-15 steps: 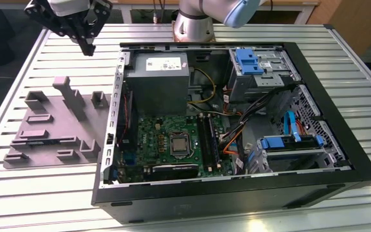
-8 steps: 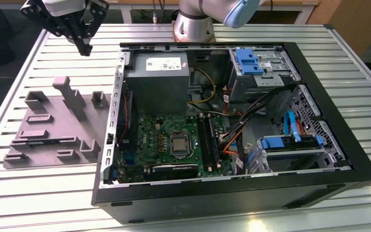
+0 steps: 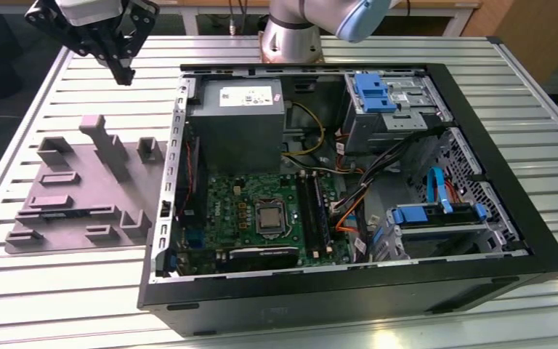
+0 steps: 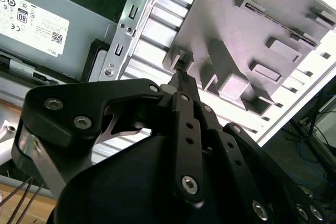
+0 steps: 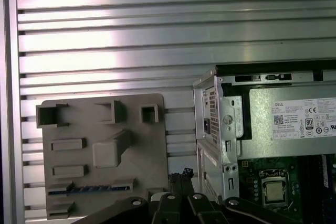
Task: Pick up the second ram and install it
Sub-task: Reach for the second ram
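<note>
Here's the table (image 3: 56, 305), ribbed aluminium, with two big things on it: the grey tray (image 3: 75, 171) at the exterior view's left and the open black case (image 3: 357, 294) just beside it at the right. Inside the case, the grey power supply (image 3: 235, 123) sits at the far end. The green motherboard (image 3: 223, 211) lies nearer the camera, with its shiny processor socket (image 3: 269, 217), and the long black slots (image 3: 313, 211) run alongside. Orange and black cables (image 3: 357, 200) snake past the slots toward two blue drive caddies (image 3: 371, 91), one far, one near. Now the ram (image 3: 64, 213): it's in the tray, standing on edge in a long groove in the tray's near half. It's a thin bluish strip, plain too in the first wrist view (image 5: 89, 188), its top edge open to view. Raised grey blocks (image 3: 114, 156) stand around it, a tall one toward the tray's far half. And the arm (image 3: 293, 33)? Its base rises behind the case, and the gripper (image 3: 124, 73) hangs high over the table past the tray's far end, well apart from the ram, pointing down. Its fingers (image 4: 186, 129) are pressed together to a single tip, closed on themselves. In the first wrist view that tip shows against the gap between tray and case.
</note>
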`<state>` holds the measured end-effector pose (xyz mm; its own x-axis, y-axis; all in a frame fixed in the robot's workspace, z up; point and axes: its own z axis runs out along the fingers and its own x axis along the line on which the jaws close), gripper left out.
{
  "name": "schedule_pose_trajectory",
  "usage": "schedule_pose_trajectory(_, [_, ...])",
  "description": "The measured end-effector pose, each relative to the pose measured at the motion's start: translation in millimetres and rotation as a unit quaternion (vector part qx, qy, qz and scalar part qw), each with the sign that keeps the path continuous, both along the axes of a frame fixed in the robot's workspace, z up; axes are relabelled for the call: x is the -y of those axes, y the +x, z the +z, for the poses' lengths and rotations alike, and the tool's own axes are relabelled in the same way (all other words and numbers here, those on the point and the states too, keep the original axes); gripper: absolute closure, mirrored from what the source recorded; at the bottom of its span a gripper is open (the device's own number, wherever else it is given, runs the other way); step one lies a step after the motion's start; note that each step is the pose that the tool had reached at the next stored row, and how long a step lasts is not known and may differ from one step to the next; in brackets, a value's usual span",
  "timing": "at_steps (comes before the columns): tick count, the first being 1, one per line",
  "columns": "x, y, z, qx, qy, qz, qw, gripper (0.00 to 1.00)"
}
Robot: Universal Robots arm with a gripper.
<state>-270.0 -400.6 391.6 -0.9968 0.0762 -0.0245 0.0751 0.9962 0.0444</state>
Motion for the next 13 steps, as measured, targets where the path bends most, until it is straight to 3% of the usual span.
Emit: schedule_pose_trajectory(13, [0.2, -1.0, 0.0, 0.0000, 0.0000, 0.000, 1.0000, 0.89])
